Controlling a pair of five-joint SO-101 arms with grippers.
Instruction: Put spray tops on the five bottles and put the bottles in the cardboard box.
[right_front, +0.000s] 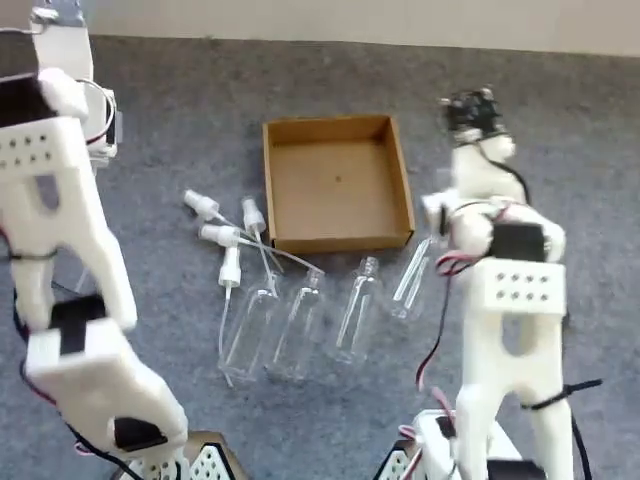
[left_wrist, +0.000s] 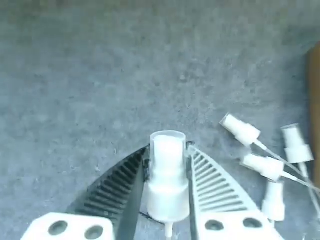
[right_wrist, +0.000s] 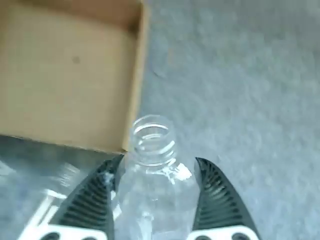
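Note:
My left gripper (left_wrist: 167, 172) is shut on a white spray top (left_wrist: 167, 165), held above the grey carpet. Several more spray tops (left_wrist: 262, 165) lie loose nearby, in a cluster (right_front: 222, 236) to the left of the cardboard box (right_front: 338, 238). My right gripper (right_wrist: 155, 175) is shut on a clear open-necked bottle (right_wrist: 152, 165), with a finger on each side, just off the box's near right corner. That bottle (right_front: 412, 275) slants below the right arm's wrist (right_front: 470, 215). Three other clear bottles (right_front: 300, 320) lie side by side in front of the box, without tops.
The box (right_wrist: 65, 75) is open and holds nothing. Grey carpet (right_front: 560, 130) covers the table. The left arm's white body (right_front: 60, 240) looms over the left side, and the right arm's base (right_front: 510, 330) stands at the front right.

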